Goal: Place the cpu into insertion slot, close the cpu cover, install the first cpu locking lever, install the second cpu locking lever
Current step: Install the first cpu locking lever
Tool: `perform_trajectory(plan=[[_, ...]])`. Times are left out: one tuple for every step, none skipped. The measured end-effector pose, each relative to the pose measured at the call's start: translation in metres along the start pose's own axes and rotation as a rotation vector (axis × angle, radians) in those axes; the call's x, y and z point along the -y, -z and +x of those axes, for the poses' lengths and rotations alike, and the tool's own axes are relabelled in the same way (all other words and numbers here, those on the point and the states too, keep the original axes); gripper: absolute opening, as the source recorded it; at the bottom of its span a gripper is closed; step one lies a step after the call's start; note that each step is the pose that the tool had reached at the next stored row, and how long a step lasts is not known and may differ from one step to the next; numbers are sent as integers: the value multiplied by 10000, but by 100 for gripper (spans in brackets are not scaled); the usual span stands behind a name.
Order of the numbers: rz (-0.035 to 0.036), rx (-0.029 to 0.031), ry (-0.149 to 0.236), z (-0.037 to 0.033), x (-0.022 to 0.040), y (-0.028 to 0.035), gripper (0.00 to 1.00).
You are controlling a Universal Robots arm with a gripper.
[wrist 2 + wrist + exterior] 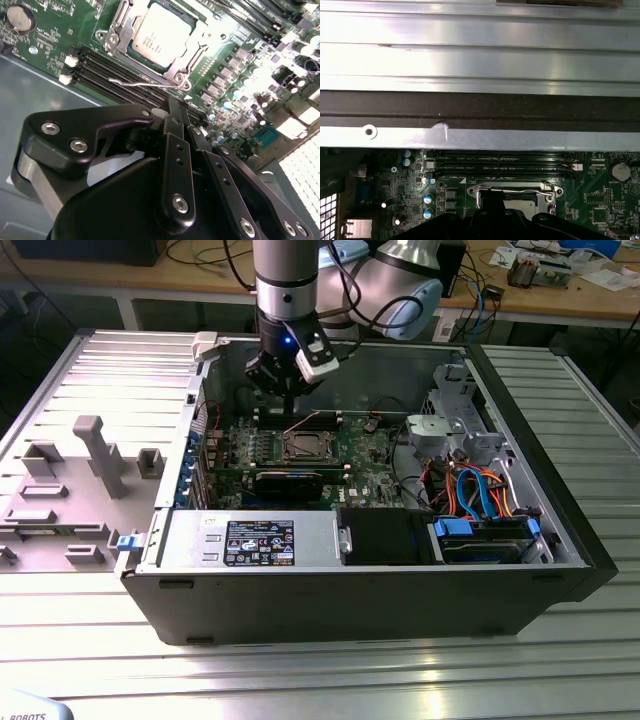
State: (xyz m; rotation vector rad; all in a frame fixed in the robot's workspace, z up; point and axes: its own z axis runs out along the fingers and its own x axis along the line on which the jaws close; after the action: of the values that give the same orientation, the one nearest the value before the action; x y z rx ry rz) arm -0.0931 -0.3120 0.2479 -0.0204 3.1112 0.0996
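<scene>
- The black two-fingered gripper (179, 106) hangs inside the open black computer case (560, 570), which stands on the ribbed metal table (300, 680). Its fingers are drawn together with only a thin seam between them, and nothing shows held there.
- The cpu (161, 36), a small flat square chip with a silver-grey metal top, sits in the insertion slot (303, 447), the square silver-rimmed socket near the middle of the green motherboard (45, 40).
- The cpu cover (199, 42), a thin silver metal frame with a square window, lies flat over the chip.
- A thin silver wire lever (145, 83) slants out from the socket's edge nearest the gripper, above the long black memory slots (107, 75). It looks loose, not tucked under a catch.
- The socket lies straight ahead of the fingertips, just beyond the memory slots. The lever's long axis runs at a slant across those slots and crosswise to the fingers. One end is near the fingertips and its hooked end points away, toward the slots' white clips (70, 61).
</scene>
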Motion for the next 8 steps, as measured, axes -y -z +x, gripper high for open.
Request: perform_trajectory(plan=[[-14, 1, -1, -5, 0, -12, 11], [-19, 0, -1, -7, 0, -20, 11], [-21, 0, 0, -8, 1, -28, 11], [-23, -1, 5, -8, 1, -34, 11], [-22, -3, 9, -8, 2, -36, 11], [-22, -3, 10, -8, 2, -36, 11], [-23, -2, 10, -8, 1, -37, 11], [-24, -1, 10, -8, 2, -42, 11]])
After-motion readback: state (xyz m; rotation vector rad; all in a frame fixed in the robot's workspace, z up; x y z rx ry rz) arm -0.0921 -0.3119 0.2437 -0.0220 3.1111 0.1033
